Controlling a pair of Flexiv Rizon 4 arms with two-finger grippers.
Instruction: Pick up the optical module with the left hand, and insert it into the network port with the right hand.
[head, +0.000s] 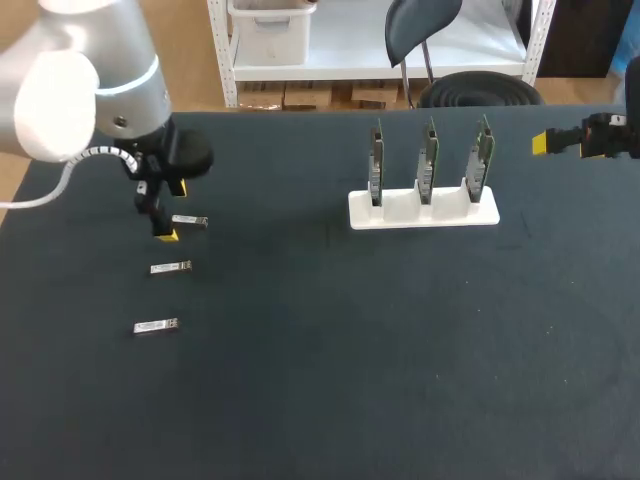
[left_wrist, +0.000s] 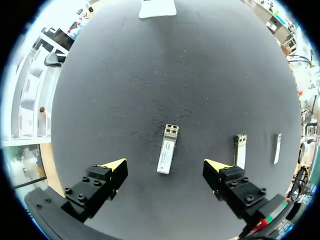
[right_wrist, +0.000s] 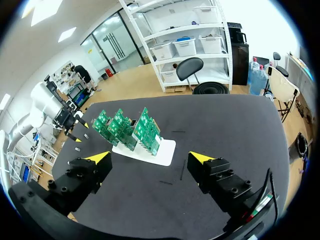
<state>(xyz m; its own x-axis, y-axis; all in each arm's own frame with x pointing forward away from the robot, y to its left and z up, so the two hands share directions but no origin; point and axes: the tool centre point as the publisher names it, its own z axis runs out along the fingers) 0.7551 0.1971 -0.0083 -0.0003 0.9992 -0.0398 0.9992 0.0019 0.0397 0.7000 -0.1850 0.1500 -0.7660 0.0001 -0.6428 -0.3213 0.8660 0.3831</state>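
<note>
Optical module (head: 189, 221): the farthest of three silver modules lying flat on the dark table (head: 300, 380), at about 9 o'clock of the table's middle in the head view. We find the second module (head: 171, 267) at 6 o'clock of it and the third module (head: 156, 326) at 6 o'clock of that one. The three lie apart in a column, each with its long side running from 9 to 3 o'clock. Our left gripper (head: 168, 212) hangs at the 9 o'clock end of the optical module.

In the left wrist view the optical module (left_wrist: 168, 149) lies on the table between the fingers of the left gripper (left_wrist: 166, 165). The fingers are spread wide, one on either side of it and both apart from it. The second module (left_wrist: 240, 150) and third module (left_wrist: 276, 148) lie beside the gripper, beyond one finger.

At about 1 o'clock of the table's middle a white stand (head: 423, 210) carries three network cards (head: 428, 160), upright and side by side. Their ports are too small for us to make out. Our right gripper (head: 545, 143) hovers at 3 o'clock of the stand, well apart from it. In the right wrist view the right gripper (right_wrist: 151, 158) has its fingers spread wide and touching nothing. The white stand (right_wrist: 162, 150) with its network cards (right_wrist: 125, 127) lies ahead of it.
</note>
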